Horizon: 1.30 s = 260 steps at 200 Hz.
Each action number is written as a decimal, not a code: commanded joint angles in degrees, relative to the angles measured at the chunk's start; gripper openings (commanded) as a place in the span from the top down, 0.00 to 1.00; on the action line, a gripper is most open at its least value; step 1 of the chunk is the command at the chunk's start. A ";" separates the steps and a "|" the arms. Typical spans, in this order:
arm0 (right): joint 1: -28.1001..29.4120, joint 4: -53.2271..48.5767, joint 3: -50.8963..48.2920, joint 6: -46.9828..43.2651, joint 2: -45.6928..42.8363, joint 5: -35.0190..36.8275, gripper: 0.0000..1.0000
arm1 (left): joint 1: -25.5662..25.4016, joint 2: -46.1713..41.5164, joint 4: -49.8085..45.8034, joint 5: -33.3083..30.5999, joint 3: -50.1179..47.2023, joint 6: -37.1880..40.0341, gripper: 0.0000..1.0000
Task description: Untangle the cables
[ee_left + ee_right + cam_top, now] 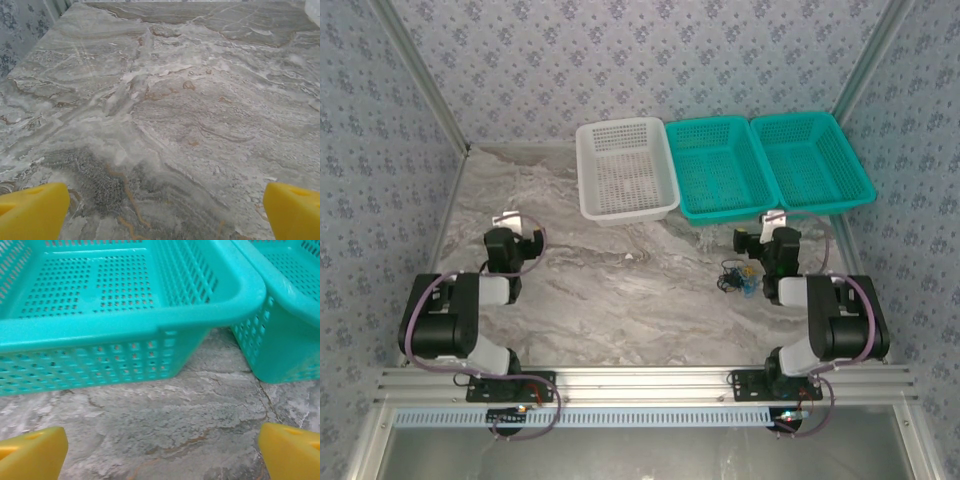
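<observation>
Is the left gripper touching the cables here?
Apart. Top view: left gripper at left, cables beside the right arm, bare table between.

One counter (620, 295) carries three baskets: one white basket (620, 213) and two teal, the left teal basket (725, 211) and right teal basket (825, 205). There is one cable clump (738, 279), its cords too tangled to count. Two arms stand there: left arm (455, 315), right arm (835, 318).
</observation>
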 commanded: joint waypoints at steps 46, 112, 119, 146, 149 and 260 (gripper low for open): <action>5.42 -25.94 2.27 -0.16 -18.89 2.58 0.00 | -1.99 -19.67 -17.19 -10.50 0.50 -6.97 0.01; 6.27 -55.82 12.27 18.65 -31.56 5.87 0.00 | -2.12 -26.33 -40.99 -16.55 7.65 -34.07 0.00; 6.17 -59.18 13.61 21.86 -31.80 6.39 0.00 | -2.18 -26.19 -41.99 -15.12 8.11 -35.04 0.01; 6.18 -74.02 19.05 30.89 -31.12 5.14 0.00 | -3.12 -26.40 -43.71 -12.42 8.97 -38.25 0.01; 6.19 -75.03 19.20 31.46 -31.08 4.34 0.00 | -3.23 -26.43 -43.81 -12.38 8.98 -38.62 0.01; 8.65 -86.87 20.48 39.26 -19.51 -6.24 0.05 | -4.15 -26.68 -44.68 -0.37 11.02 -39.18 0.00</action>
